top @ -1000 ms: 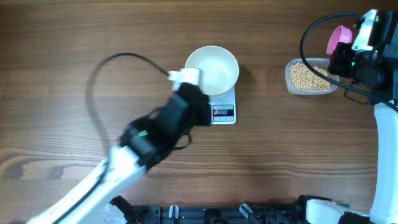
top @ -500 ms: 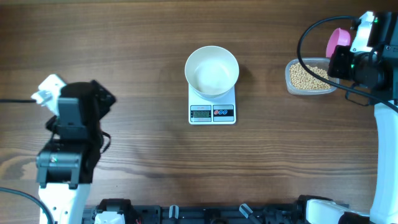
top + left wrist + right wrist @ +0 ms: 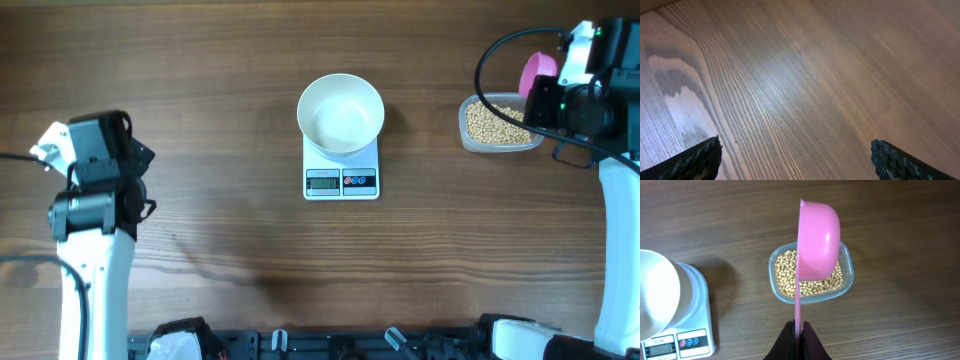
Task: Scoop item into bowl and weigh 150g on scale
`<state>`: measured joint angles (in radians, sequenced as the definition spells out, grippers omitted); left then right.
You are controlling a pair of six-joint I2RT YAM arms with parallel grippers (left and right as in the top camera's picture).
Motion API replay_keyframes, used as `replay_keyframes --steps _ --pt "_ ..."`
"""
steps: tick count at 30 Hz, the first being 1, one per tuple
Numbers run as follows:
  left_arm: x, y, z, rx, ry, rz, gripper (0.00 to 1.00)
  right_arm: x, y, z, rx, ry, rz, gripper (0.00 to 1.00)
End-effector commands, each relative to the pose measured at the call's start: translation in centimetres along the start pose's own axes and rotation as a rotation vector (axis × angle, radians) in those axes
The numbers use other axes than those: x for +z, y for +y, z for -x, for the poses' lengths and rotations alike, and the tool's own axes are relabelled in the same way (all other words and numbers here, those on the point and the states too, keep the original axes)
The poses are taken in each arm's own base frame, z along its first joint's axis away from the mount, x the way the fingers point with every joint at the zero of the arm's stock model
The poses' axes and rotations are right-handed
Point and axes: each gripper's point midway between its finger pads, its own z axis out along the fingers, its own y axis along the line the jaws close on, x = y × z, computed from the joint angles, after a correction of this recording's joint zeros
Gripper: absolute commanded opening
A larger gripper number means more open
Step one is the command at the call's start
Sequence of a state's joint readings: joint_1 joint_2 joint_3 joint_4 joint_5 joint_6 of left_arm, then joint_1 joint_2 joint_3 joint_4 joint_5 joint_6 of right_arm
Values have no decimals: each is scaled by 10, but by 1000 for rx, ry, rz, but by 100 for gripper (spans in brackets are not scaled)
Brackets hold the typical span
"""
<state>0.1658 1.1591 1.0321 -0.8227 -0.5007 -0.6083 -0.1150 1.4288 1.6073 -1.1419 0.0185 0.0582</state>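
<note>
The white bowl [image 3: 341,112] stands on the small white scale [image 3: 341,182] at mid-table, and shows nothing inside. The item, tan beans [image 3: 495,123], fills a clear container [image 3: 468,135] at the right. My right gripper [image 3: 798,332] is shut on the handle of a pink scoop [image 3: 817,240], held on edge above the beans [image 3: 810,275]; the bowl [image 3: 655,297] and scale [image 3: 695,340] lie to its left. My left arm [image 3: 95,165] is at the far left, away from the scale. The left gripper [image 3: 795,160] is open over bare wood.
The container [image 3: 847,282] sits near the right edge of the wooden table [image 3: 220,80]. Black cables loop from the right arm [image 3: 600,110] above it. The arm bases run along the front edge.
My left arm has drawn back from the bowl to the table's far left, and its gripper has opened. The right arm with the scoop has shifted slightly left.
</note>
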Motion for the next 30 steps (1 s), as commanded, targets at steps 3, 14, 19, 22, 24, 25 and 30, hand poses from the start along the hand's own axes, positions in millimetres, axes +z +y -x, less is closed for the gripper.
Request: replay_keyframes --steps 3,14,19,22,24,25,30 --pt "29 -7 -7 24 33 55 100 -1 4 2 0 -2 29 4" --pt "46 -14 -13 36 52 69 100 -1 4 3 1 -3 25 4" --pt "46 -16 -11 32 45 64 100 5 4 3 7 8 24 4" --pt "46 -17 -10 27 39 59 100 13 4 2 7 28 23 4" --pt "46 -17 -9 26 37 57 100 17 4 1 7 38 23 4" --pt "46 -17 -9 26 37 57 100 18 4 1 7 40 23 4" --pt "46 -18 -9 25 37 57 100 19 4 6 7 22 24 4"
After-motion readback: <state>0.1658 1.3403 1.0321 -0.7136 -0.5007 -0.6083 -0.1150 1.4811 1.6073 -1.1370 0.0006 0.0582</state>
